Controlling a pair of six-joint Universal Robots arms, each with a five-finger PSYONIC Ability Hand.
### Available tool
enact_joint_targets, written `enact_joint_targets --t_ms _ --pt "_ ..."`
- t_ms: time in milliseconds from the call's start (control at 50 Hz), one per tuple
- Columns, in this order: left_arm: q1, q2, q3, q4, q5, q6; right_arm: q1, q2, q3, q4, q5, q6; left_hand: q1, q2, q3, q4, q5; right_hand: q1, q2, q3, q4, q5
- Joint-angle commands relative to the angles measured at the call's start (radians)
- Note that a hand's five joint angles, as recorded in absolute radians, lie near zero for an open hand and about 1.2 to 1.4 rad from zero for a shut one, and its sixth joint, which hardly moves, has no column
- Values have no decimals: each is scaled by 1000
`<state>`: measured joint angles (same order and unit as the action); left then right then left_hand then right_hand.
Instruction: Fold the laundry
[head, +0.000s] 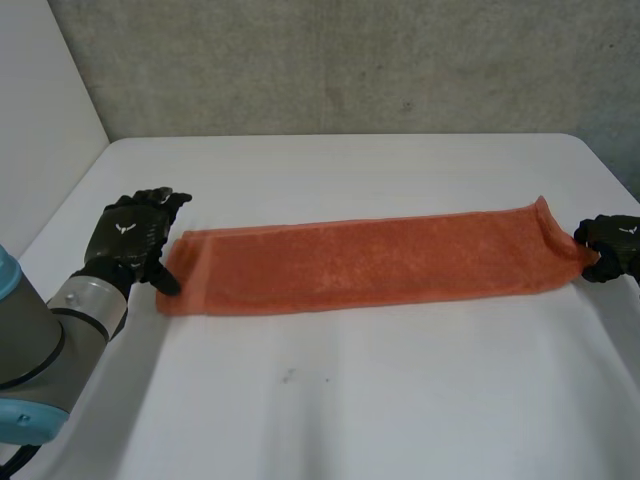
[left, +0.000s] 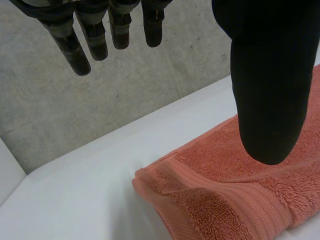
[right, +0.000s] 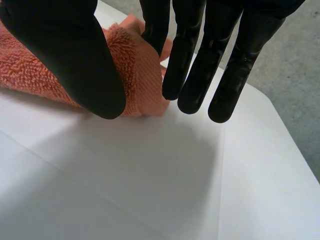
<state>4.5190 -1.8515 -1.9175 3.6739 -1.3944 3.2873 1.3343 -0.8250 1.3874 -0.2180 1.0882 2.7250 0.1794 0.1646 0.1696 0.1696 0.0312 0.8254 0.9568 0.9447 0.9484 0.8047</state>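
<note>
My right hand (right: 60, 55) pinches the end of the orange towel (right: 137, 75), thumb against one finger; the other fingers (right: 192, 75) hang straight at the towel's three o'clock.

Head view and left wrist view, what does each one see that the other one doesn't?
Head view: the whole orange towel stretched into a long strip, with the right hand at its far end. Left wrist view: up close, the stacked folded layers at one corner of the towel, with the left hand open and its thumb over them. Both: the towel, the left hand at its end, and the white table.
</note>
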Motion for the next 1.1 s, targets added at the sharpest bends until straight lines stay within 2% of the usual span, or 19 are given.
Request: enact_joint_targets --t_ms 20,160,320,560,600,620,660,700,720,760,780,820,840,860,880,920,940,980,1100 --pt "0 0 0 0 0 0 -4 1 -21 37 10 22 2 17 12 12 -24 571 439 452 448 417" --pt "0 0 0 0 0 0 -15 -29 -31 43 77 157 2 17 12 12 -24 571 439 452 448 417" --pt "0 3 0 0 -2 0 -124 -115 -10 49 116 167 2 17 12 12 -24 571 439 452 448 417" --pt "-3 11 5 -8 -3 0 -113 -187 -87 98 174 174 2 17 12 12 -24 571 439 452 448 417" --pt "-3 12 6 -9 -3 0 18 -207 -123 103 176 180 2 17 12 12 -24 571 439 452 448 417" --pt "-1 14 9 -9 -5 0 19 -207 -123 103 176 180 2 17 12 12 -24 571 439 452 448 417" --pt "-1 15 11 -9 -5 0 187 -207 -181 106 177 183 2 17 12 12 -24 571 439 452 448 417" --pt "8 18 11 -9 -5 0 263 -201 -208 106 179 183 2 17 12 12 -24 571 439 452 448 417" --pt "8 18 11 -9 -5 0 264 -201 -208 106 179 183 2 17 12 12 -24 571 439 452 448 417" --pt "20 20 12 -9 -5 0 408 -172 -264 103 182 185 2 17 12 12 -24 571 439 452 448 417" --pt "20 20 12 -9 -5 0 408 -172 -265 103 182 185 2 17 12 12 -24 571 439 452 448 417" --pt "25 20 12 -9 -5 0 575 -113 -344 101 183 185 2 17 12 12 -24 571 439 452 448 417" --pt "29 20 14 -9 -5 0 576 -112 -344 101 183 185 2 17 12 12 -24 571 439 452 448 417" --pt "34 20 14 -9 -5 0 656 -79 -381 100 187 185 2 17 12 12 -24 571 439 452 448 417" --pt "34 20 14 -9 -5 0 657 -78 -381 100 187 185 2 17 12 12 -24 571 439 452 448 417" --pt "41 20 15 -9 -5 0 787 -14 -442 100 202 183 2 17 12 12 -24 571 439 452 448 417" --pt "42 20 15 -9 -5 0 787 -14 -443 100 202 183 2 17 12 12 -24 571 439 452 448 417" --pt "42 20 15 -9 -5 0 890 58 -472 97 205 182 2 17 12 12 -24 571 439 452 448 417" --pt "40 20 14 -9 -3 0 1032 188 -482 100 202 171 2 17 12 12 -24 571 439 452 448 417"
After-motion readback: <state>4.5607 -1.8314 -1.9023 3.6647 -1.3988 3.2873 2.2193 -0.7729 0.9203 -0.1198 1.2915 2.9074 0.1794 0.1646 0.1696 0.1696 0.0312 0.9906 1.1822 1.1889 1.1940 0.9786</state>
